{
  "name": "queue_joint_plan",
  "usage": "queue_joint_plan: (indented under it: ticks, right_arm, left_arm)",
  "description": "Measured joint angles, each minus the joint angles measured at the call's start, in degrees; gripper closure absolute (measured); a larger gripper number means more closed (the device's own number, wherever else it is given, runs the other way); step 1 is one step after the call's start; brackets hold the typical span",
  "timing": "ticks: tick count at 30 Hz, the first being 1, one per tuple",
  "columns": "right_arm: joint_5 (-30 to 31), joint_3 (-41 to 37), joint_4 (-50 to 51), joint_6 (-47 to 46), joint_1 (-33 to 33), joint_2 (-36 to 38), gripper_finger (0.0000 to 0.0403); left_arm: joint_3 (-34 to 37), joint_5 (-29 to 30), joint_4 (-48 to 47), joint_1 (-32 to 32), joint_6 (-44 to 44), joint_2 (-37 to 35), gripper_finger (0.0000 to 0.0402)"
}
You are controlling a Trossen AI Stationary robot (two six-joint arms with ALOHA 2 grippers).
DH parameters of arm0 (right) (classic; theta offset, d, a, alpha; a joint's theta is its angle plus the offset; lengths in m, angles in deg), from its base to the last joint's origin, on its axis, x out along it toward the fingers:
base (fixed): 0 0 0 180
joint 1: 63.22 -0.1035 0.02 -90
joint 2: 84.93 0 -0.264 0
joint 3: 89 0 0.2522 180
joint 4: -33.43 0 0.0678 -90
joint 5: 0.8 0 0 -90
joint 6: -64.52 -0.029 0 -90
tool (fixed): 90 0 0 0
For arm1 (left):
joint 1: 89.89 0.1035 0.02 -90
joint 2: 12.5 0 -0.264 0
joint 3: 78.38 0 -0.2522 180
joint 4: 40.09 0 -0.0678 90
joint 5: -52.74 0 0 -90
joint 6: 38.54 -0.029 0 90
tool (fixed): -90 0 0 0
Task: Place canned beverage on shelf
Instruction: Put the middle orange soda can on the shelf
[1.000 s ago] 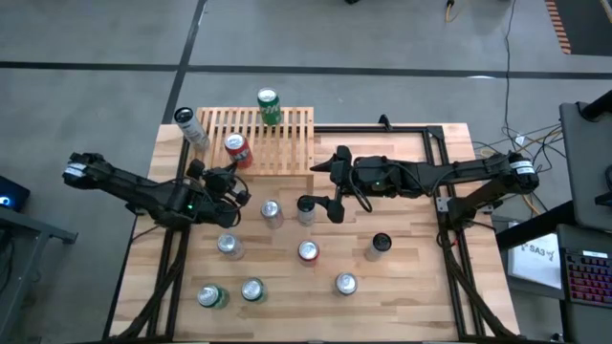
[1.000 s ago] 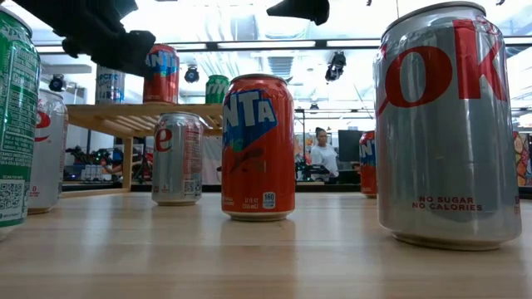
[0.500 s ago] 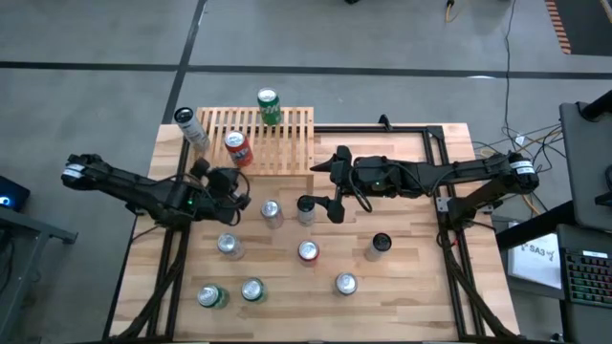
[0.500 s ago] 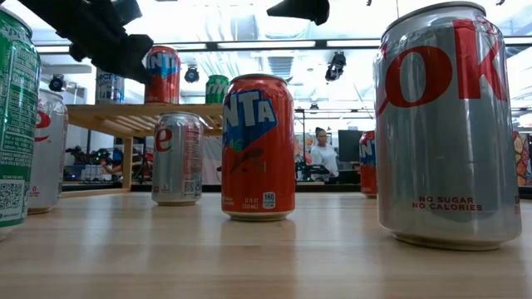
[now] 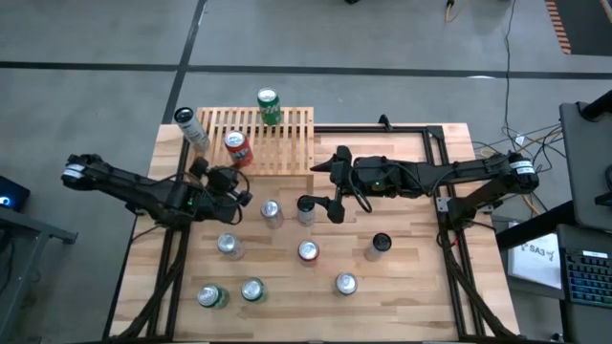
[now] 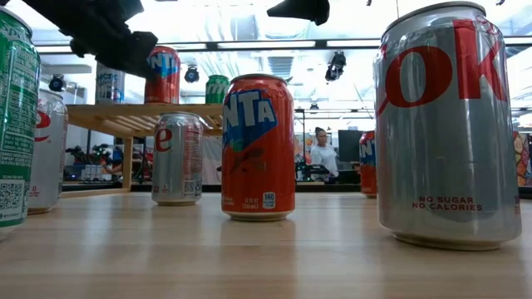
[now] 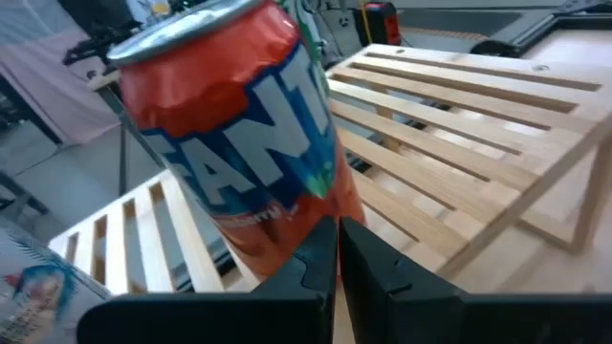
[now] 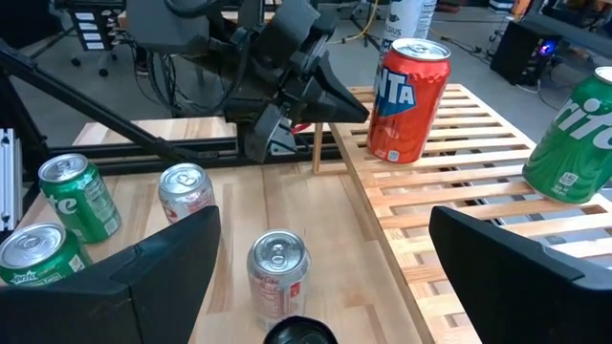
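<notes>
The shelf (image 5: 277,141) is a light-wood slatted rack at the table's far side. An orange Fanta can (image 5: 236,148) stands upright on its slats near the front left, and a green Sprite can (image 5: 268,105) stands at its far edge. A white can (image 5: 189,127) is at the shelf's left end. My left gripper (image 5: 233,183) is shut, its fingertips (image 7: 338,250) right at the Fanta can's lower wall (image 7: 287,225). My right gripper (image 8: 325,268) hangs open above the table's middle, with nothing between its fingers. My left gripper's shut fingertips (image 8: 361,112) stand level against the near left side of the Fanta can (image 8: 406,100), low on its wall. I cannot tell whether they touch it. The can stands upright on the slats.
Several more cans stand on the table in front of the shelf, among them a silver one (image 5: 271,212), a dark-topped one (image 5: 306,208) below my right gripper, and green ones (image 5: 212,296) near the front edge. A black frame (image 5: 435,143) edges the table's right side.
</notes>
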Motion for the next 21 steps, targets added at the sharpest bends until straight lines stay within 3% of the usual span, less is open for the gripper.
queue_joint_plan:
  ticks: [21]
  right_arm:
    - [0.02, 0.0, 0.95, 0.1, 0.01, 0.02, 0.0039]
  left_arm:
    - [0.0, -0.99, 6.22, 6.17, -7.02, -0.02, 0.0401]
